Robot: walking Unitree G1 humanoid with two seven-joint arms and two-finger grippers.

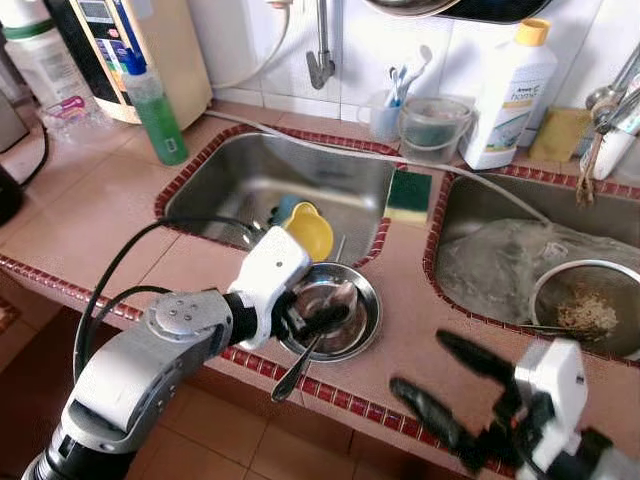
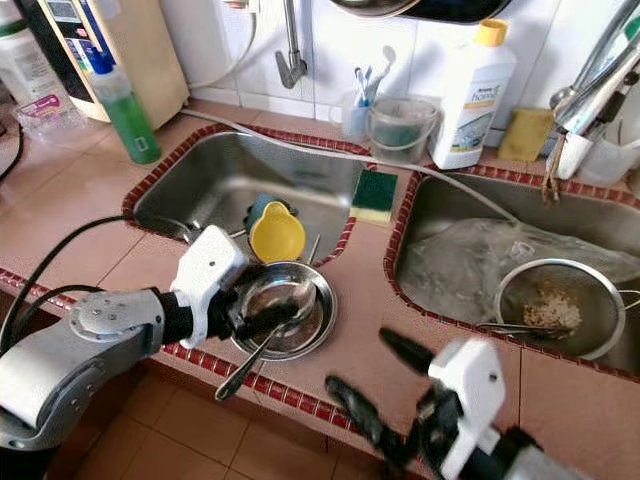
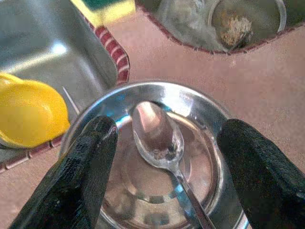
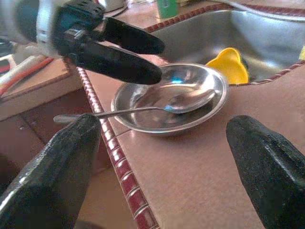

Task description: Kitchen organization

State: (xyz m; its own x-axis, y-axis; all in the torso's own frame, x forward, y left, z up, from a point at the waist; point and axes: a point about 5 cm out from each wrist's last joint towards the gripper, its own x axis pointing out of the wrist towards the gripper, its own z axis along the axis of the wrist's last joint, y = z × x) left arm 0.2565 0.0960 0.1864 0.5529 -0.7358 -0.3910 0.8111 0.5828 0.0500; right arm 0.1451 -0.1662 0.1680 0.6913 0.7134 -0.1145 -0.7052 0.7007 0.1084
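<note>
Left arm comes in from lower left of the left eye view, elbow bent, forearm angled up and right. Left gripper (image 1: pixel 318 318) hovers over the steel bowl (image 1: pixel 362 325) at frame centre, fingers spread and gripping nothing (left wrist view shows one finger on each side of the spoon, clear gap both sides).

Spoon (image 3: pixel 156 134) lies with its head inside the bowl; handle runs out over the bowl's near rim and sticks past the red-tiled counter edge (image 1: pixel 350 402).

Bowl sits on the counter just at the front corner of the left sink (image 1: pixel 250 175). Yellow cup (image 1: pixel 311 230) leans at that sink's rim, just beside the bowl.

Right arm at lower right of frame, right gripper (image 1: pixel 452 385) low by the counter edge, fingers wide apart and empty, pointing toward the bowl.

Green sponge (image 1: pixel 409 195) lies on the divider between sinks. Strainer (image 1: pixel 585 300) with food scraps in the right sink (image 1: pixel 480 250), right of frame.
</note>
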